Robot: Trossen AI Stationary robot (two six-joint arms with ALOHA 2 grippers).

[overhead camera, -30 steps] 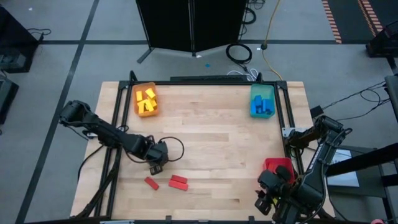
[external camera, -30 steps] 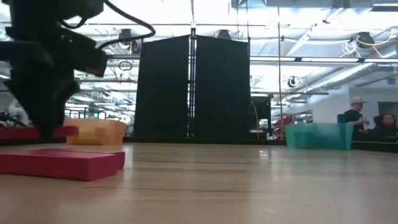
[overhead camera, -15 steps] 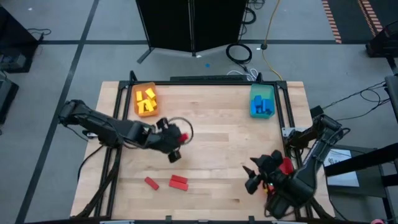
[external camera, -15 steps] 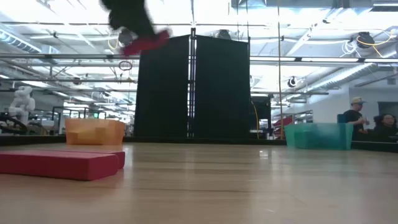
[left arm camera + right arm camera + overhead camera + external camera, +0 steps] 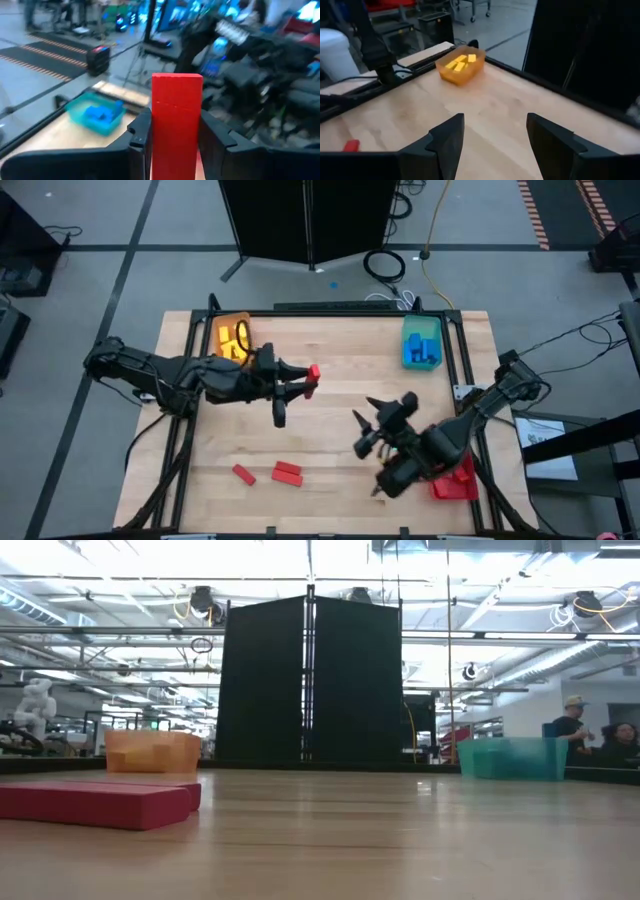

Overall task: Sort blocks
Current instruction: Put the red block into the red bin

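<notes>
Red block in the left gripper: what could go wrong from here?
1. The left gripper holds the red block by its lower part, high over the table's middle; a loose grip might drop it short of the red tray.
2. The right gripper, open, sits between the block and that tray, so the arms could collide.

Bright overhead glare, left wrist blurred

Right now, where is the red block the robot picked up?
From above, the red block sits in the left fingers, raised over the table's middle, right of the orange tray.
</notes>
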